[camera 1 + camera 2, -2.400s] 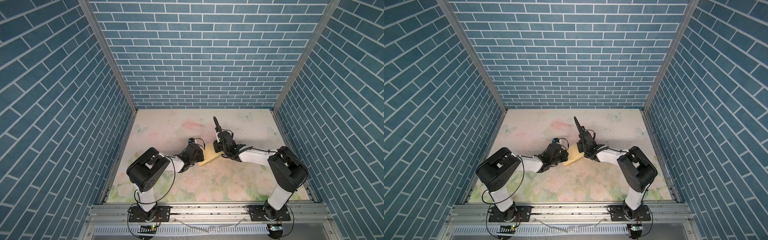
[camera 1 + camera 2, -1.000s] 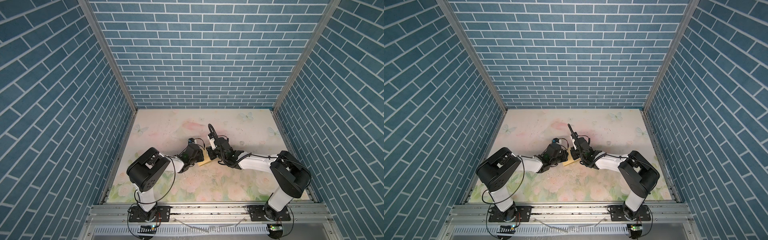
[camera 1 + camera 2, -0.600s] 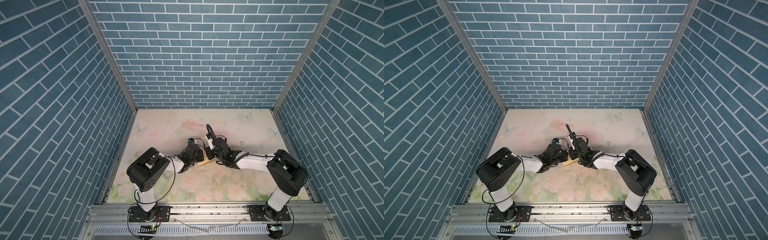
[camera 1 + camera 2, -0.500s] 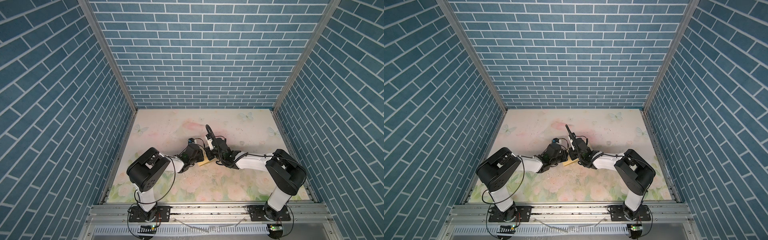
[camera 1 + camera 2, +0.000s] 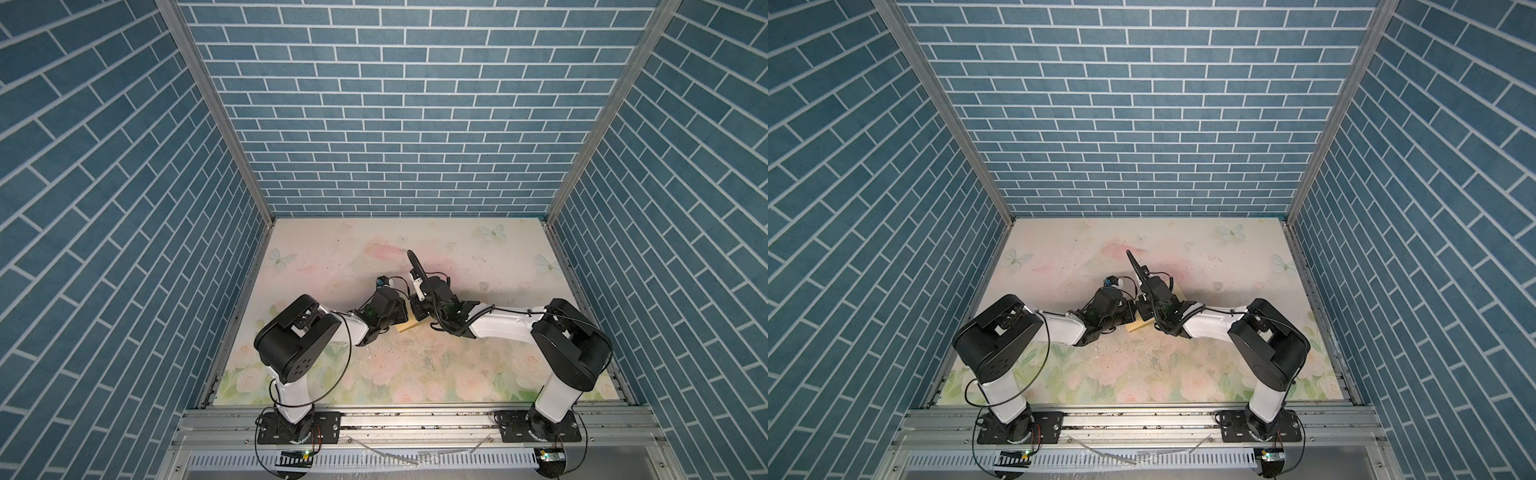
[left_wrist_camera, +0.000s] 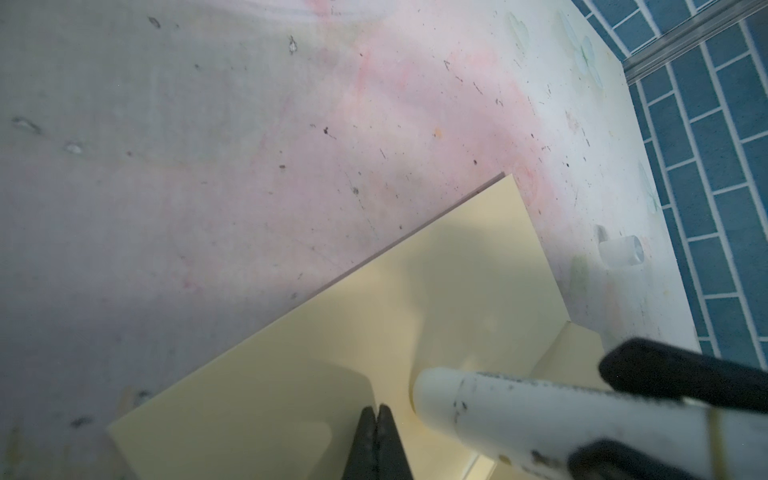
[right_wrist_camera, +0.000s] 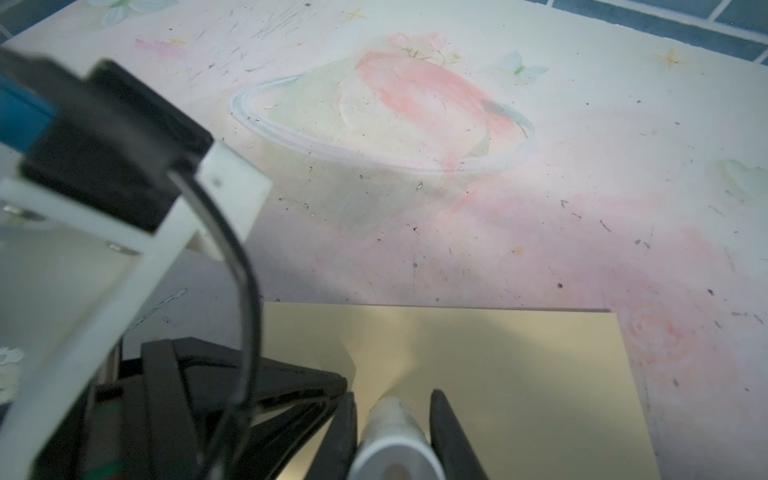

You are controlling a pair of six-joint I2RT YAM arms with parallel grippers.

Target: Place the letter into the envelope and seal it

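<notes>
Where the two arms meet: both top views show the left arm [image 5: 357, 328] and right arm [image 5: 498, 322] nose to nose mid-bench [image 5: 374, 257] over the envelope [image 5: 405, 327], and just a yellow corner peeks out on the near side!
Long axis: slanted, I'd say, from near-left to far-right across the bench, lying flat.
Left wrist view: the left gripper [image 6: 377, 411] has its fingers [image 6: 365, 436] pressed together, tips down on the envelope's face, pinning it by the look of things. The flap [image 6: 573, 353] looks open along the long edge on the right arm's side. A small white cap [image 6: 619, 251] sits just off the short end.
Right wrist view: the right gripper [image 7: 392, 415] has its fingers [image 7: 446, 424] clamped on a glue stick [image 7: 392, 453], nose down on the paper, it seems.
Contents: the letter shows in no view. It is probably already inside, though I can't confirm.
Doing it well: hold that pin, run the stick lightly along the flap strip, parallel to the long edge, so nothing buckles. Then fold the flap over and press.
</notes>
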